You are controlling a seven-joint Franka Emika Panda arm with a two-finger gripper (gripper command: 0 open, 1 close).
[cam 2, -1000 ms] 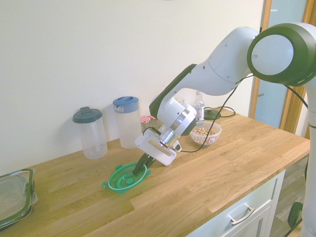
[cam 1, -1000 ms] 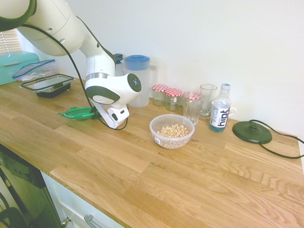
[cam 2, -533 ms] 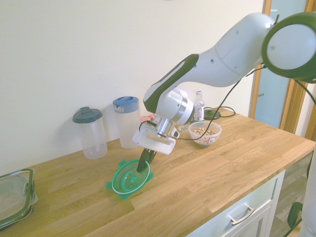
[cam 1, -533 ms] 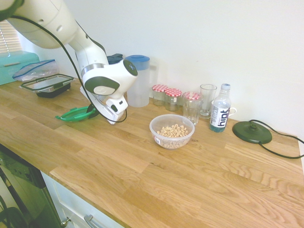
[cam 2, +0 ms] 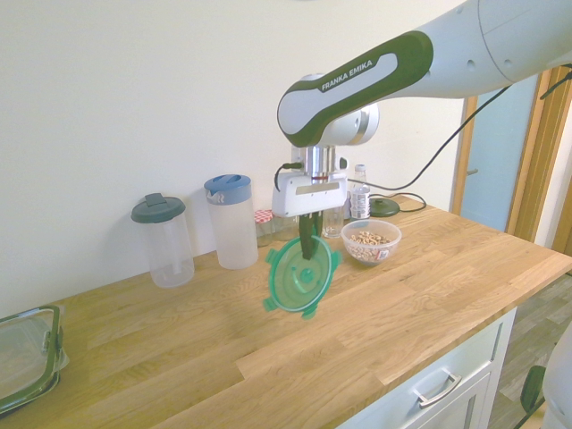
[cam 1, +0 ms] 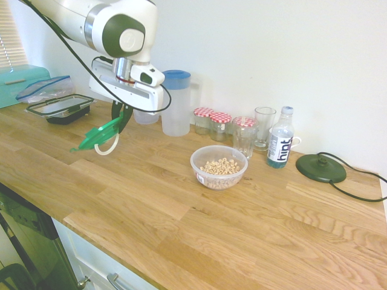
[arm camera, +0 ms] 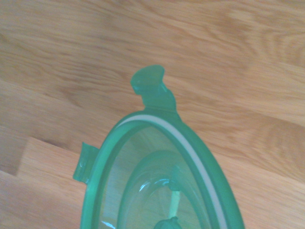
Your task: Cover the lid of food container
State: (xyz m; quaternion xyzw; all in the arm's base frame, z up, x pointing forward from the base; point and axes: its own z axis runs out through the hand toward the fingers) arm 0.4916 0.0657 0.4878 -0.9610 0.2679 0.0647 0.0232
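Now that the lid point(cam 2: 300, 279) has left the surface point(cam 2: 375, 313), hanging tilted from the pinching hand point(cam 2: 308, 243), the bowl point(cam 2: 372, 243) beyond awaits covering.

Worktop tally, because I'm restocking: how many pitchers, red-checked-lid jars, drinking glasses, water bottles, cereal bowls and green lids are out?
pitchers: 2
red-checked-lid jars: 3
drinking glass: 1
water bottle: 1
cereal bowl: 1
green lid: 1
Total: 9
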